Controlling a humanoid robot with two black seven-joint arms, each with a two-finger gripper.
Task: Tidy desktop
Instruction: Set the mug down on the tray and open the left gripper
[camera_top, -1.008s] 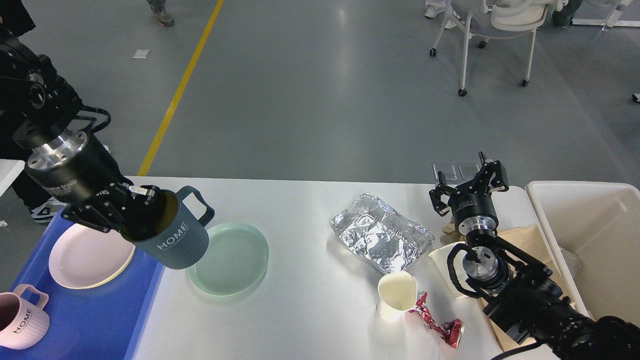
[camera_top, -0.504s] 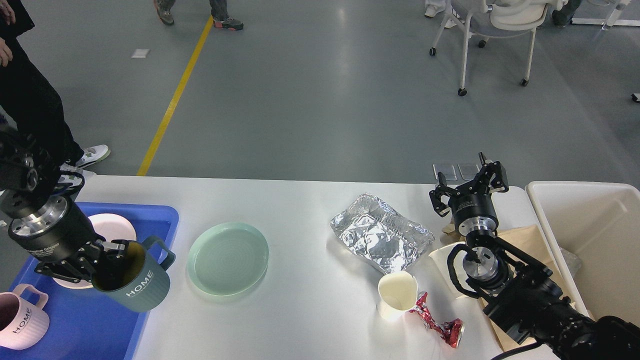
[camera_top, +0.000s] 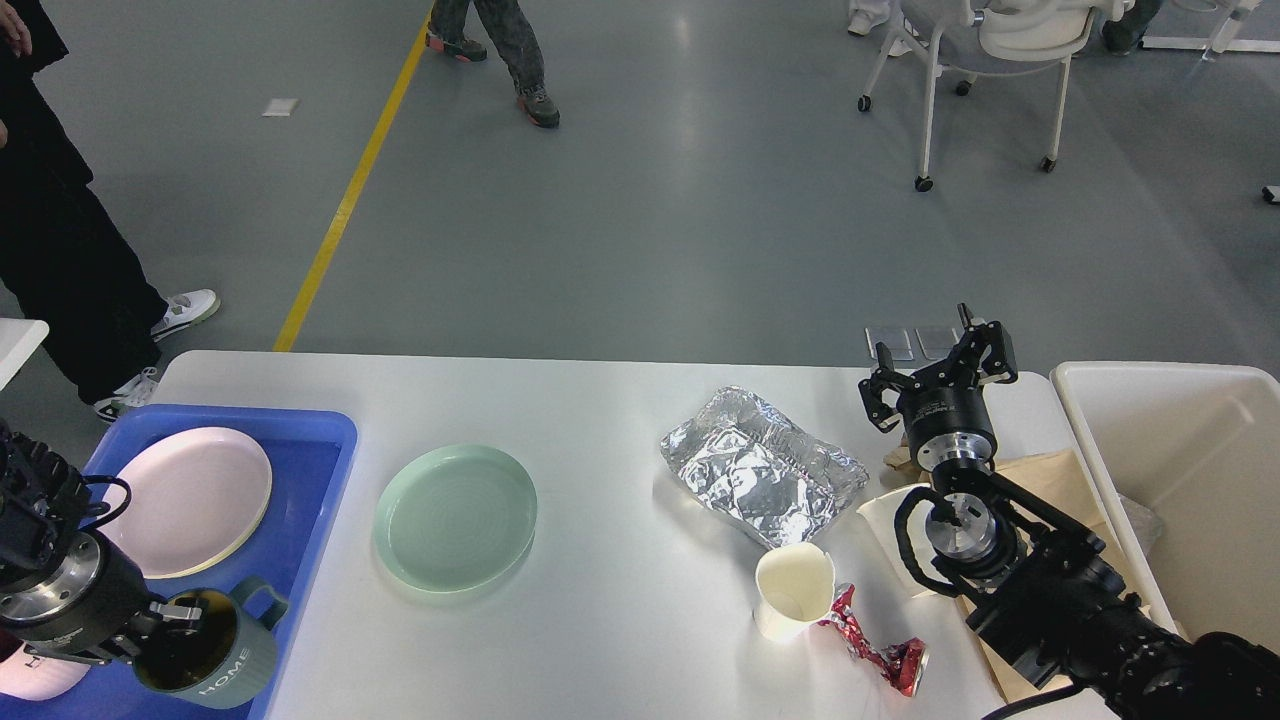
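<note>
The white desktop (camera_top: 620, 440) carries a mint green plate (camera_top: 456, 517), crumpled foil (camera_top: 760, 470), a white paper cup (camera_top: 794, 592), a crushed red wrapper (camera_top: 872, 650) and brown paper (camera_top: 1030, 480). At the lower left, my left gripper (camera_top: 170, 630) is shut on the rim of a dark teal "HOME" mug (camera_top: 210, 660), holding it low over the blue tray (camera_top: 310, 450). My right gripper (camera_top: 935, 372) stands open above the desktop's far right, holding nothing.
The blue tray holds a pink plate (camera_top: 190, 500) and a pink mug (camera_top: 30, 680), mostly hidden behind my left arm. A cream bin (camera_top: 1180, 470) stands at the right. People's legs and a wheeled chair (camera_top: 990, 60) are on the floor beyond.
My left gripper has carried the teal mug leftward and down, from beside the green plate to low over the tray's front. The right arm has not moved.
</note>
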